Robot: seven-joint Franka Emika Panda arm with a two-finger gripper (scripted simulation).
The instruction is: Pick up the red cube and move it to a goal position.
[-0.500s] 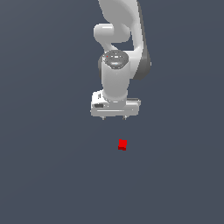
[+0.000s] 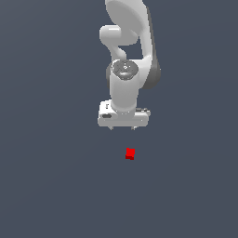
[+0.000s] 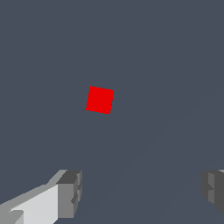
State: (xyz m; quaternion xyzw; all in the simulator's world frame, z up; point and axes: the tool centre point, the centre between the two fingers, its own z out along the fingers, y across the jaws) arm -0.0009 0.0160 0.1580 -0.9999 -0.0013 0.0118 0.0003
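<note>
The red cube (image 2: 130, 154) is a tiny bright-red block lying on the flat grey floor, below the white gripper (image 2: 122, 127) in the exterior view and slightly toward that view's right. In the wrist view the cube (image 3: 99, 99) lies ahead of the two grey fingertips (image 3: 70, 192), which stand far apart with nothing between them. The gripper (image 3: 142, 190) is open, empty and apart from the cube, hovering above the floor.
The white arm (image 2: 128, 56) rises behind the gripper toward the top of the exterior view. The floor (image 2: 56, 186) is a plain dark grey surface all around.
The gripper and arm have moved a little down the exterior view, toward the cube; the cube lies in the same place. Only a small movement shows.
</note>
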